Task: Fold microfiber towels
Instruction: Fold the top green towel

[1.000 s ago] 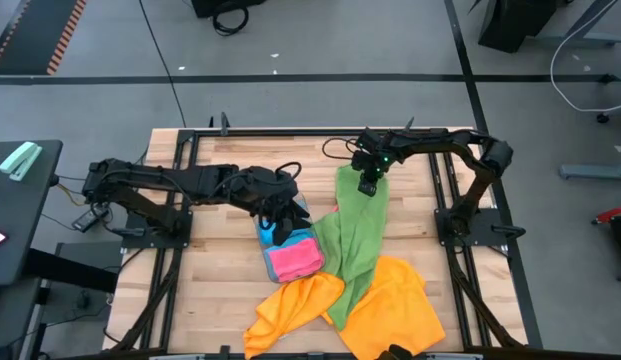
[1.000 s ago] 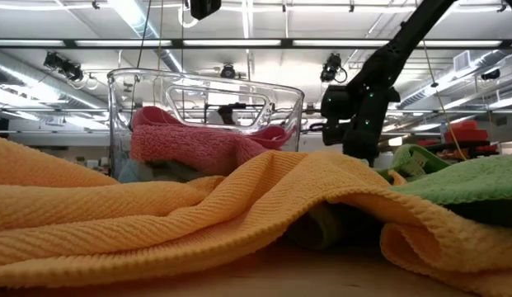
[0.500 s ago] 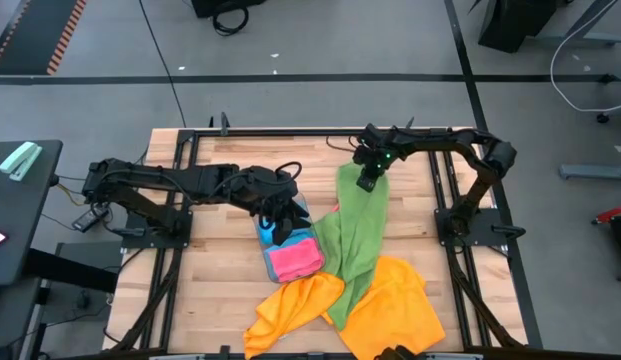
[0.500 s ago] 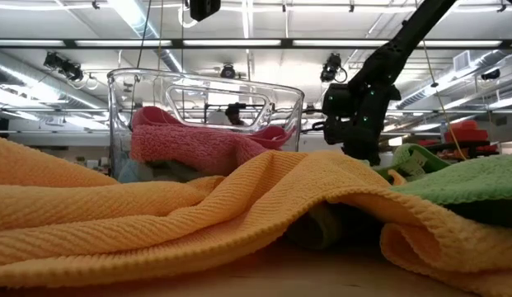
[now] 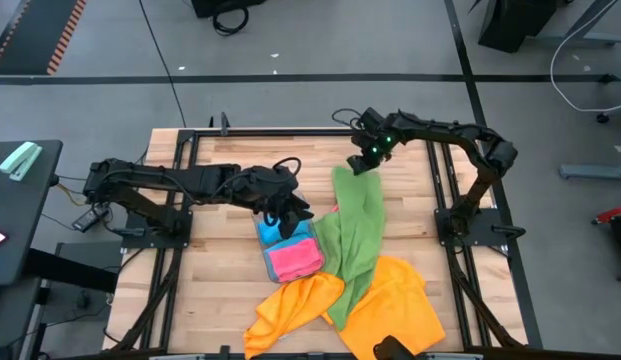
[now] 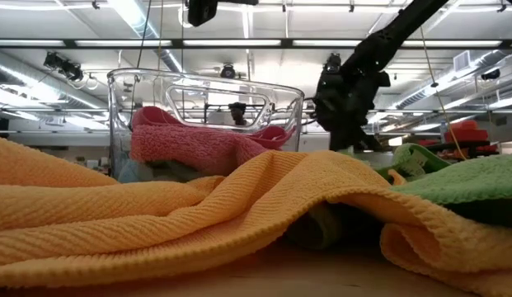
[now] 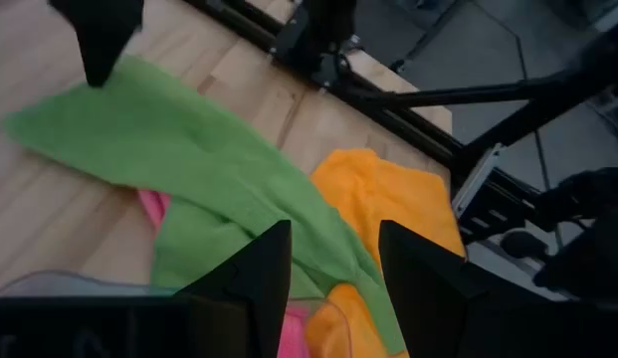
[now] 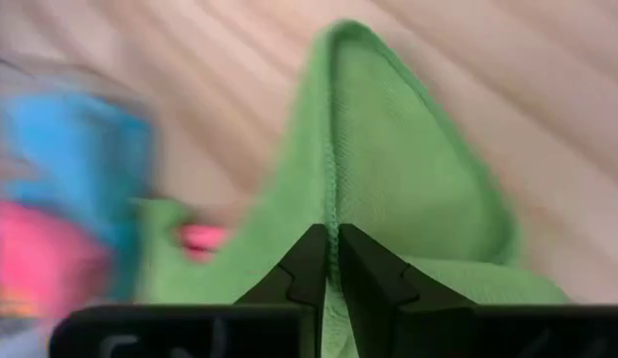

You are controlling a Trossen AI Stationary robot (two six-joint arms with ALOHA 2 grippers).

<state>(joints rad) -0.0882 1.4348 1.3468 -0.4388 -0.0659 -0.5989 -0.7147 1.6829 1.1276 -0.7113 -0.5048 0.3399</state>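
Green towel (image 5: 356, 235) stretches unfolded down the table, crossing the two crumpled orange towels (image 5: 390, 300) near the front edge, so I judge most folding is left. Pink towel (image 5: 295, 258) and blue towel (image 5: 267, 231) already sit folded in the clear tray (image 6: 124, 107). My right gripper (image 5: 361, 165) reaches across at the far end, its fingers pressed together, pinching the green towel's far corner. My left gripper (image 5: 285, 212) hovers over the tray, fingers spread and empty.

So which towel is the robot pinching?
The green towel. The right gripper is shut on its far corner; the orange towels lie loose, and the pink one sits in the clear tray.
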